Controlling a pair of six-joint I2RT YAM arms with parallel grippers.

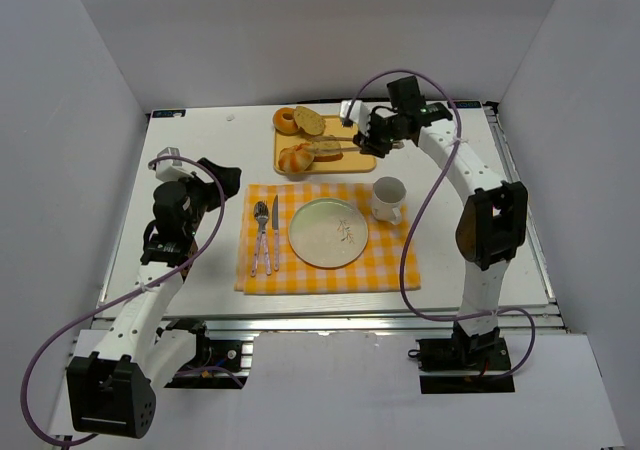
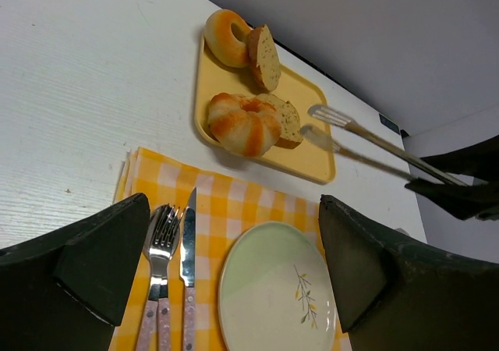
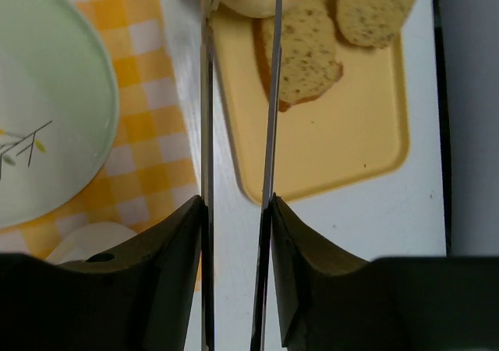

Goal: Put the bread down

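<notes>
**Soft bun on the tray, tongs close by**

The bread point(image 1: 297, 157) sits at the near left corner of the yellow tray point(image 1: 352, 163), at the far side of the surface. A flat seeded slice point(image 2: 288, 122) leans against its right flank, and a ring-shaped loaf point(image 2: 228, 36) lies further back. The plate point(image 1: 328, 232) waits on the checked cloth point(image 1: 385, 260), just in front of the tray.

The right tool point(image 1: 372, 138) is clamped on the handles of a pair of metal tongs point(image 2: 366, 136). Their tips stand slightly apart, pointing at the bun from its right, over the seeded slice. From the left wrist view they do not seem to touch the bun. The left tool point(image 2: 234, 203) hangs with its fingers spread wide and empty, over the bare table left of the cloth.

The bun looks light, springy and easily dented, with a glazed, rounded crust that thin metal tips could slip on. A hard squeeze would likely crush it, and a loose one could let it roll out. The best hold is probably across its widest part, low on the sides, with the tips set in the pale scored grooves. The slice touching it may drag along, so an approach from the free front or left side seems cleaner.
</notes>
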